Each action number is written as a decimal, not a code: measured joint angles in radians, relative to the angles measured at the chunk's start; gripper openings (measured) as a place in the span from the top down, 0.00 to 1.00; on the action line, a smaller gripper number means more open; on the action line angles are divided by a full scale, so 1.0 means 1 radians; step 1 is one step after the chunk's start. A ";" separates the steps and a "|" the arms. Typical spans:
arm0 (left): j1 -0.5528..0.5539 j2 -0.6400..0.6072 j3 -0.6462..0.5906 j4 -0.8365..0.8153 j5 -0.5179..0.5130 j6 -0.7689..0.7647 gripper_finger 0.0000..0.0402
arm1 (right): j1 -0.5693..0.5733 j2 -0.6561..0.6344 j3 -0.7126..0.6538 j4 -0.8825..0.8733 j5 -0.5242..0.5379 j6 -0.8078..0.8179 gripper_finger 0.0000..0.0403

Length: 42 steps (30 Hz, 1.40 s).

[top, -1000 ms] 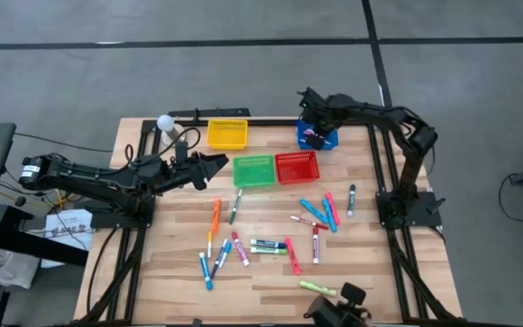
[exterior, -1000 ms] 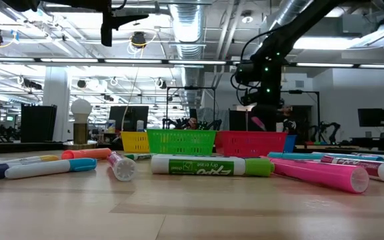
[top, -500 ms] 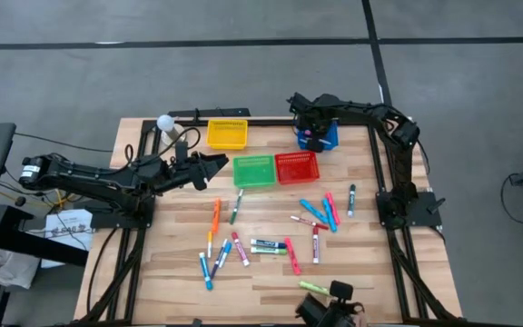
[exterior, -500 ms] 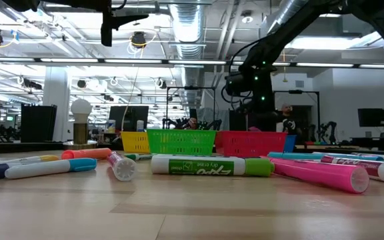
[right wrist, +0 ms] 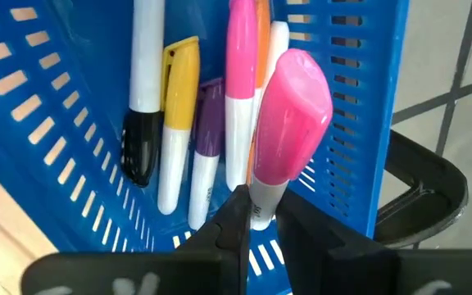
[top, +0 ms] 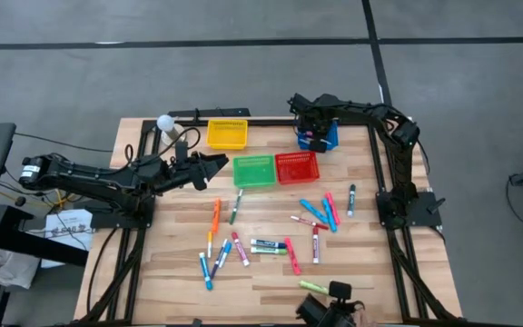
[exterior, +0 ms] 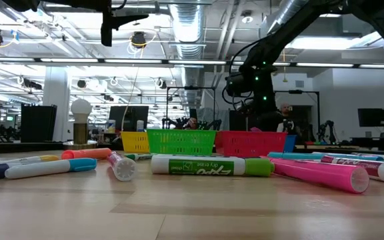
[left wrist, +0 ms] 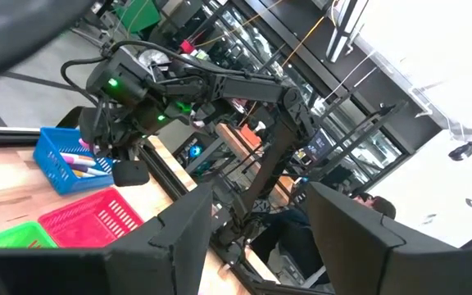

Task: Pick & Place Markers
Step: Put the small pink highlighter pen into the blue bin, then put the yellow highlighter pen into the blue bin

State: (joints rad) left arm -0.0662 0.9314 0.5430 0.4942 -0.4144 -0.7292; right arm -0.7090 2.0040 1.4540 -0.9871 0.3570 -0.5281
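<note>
Right gripper turned over blue basket, lowered slightly, pink marker pinched in fingers.

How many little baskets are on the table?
4. The yellow mesh basket sits at the far edge, the blue mesh basket at the far right under the right pincer, and the green mesh basket and red mesh basket stand side by side mid-table.

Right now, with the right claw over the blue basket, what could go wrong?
1. The right claw pinches the pink marker only by its white end, cap pointing away. On release it may tip and hit the basket wall rather than drop cleanly.
2. The blue basket sits at the table's back edge, already holding several markers. A downward nudge could shove it off.
3. The left claw waits open near the green basket, so little trouble there.
</note>
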 joint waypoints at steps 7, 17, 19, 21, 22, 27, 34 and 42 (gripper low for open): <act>0.000 0.000 0.000 0.000 0.000 0.000 0.51 | 0.000 0.000 0.000 -0.001 -0.013 -0.004 0.85; 0.000 0.000 0.000 0.000 0.000 0.000 0.51 | 0.000 0.000 0.017 -0.038 -0.008 -0.016 0.82; 0.000 0.000 0.000 0.000 0.000 0.012 0.51 | 0.005 -0.001 0.051 -0.077 0.016 -0.013 0.82; 0.000 0.000 0.000 0.000 0.000 0.030 0.51 | 0.012 -0.001 0.101 -0.140 0.040 0.036 0.82; 0.000 0.000 0.000 0.000 0.000 0.040 0.51 | 0.015 -0.006 0.131 -0.174 0.033 0.060 0.82; 0.000 0.000 0.000 0.000 0.005 0.101 0.51 | 0.049 -0.103 0.217 -0.250 -0.149 0.152 0.83; 0.000 0.000 0.000 -0.007 0.110 0.227 0.51 | 0.145 -0.370 0.207 -0.238 -0.472 0.314 0.83; 0.000 -0.003 0.000 -0.123 0.222 0.253 0.51 | 0.408 -0.570 0.204 -0.234 -0.516 0.431 0.83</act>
State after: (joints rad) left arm -0.0666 0.9287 0.5426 0.3707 -0.1920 -0.4763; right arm -0.3008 1.4342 1.6581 -1.2213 -0.1585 -0.0968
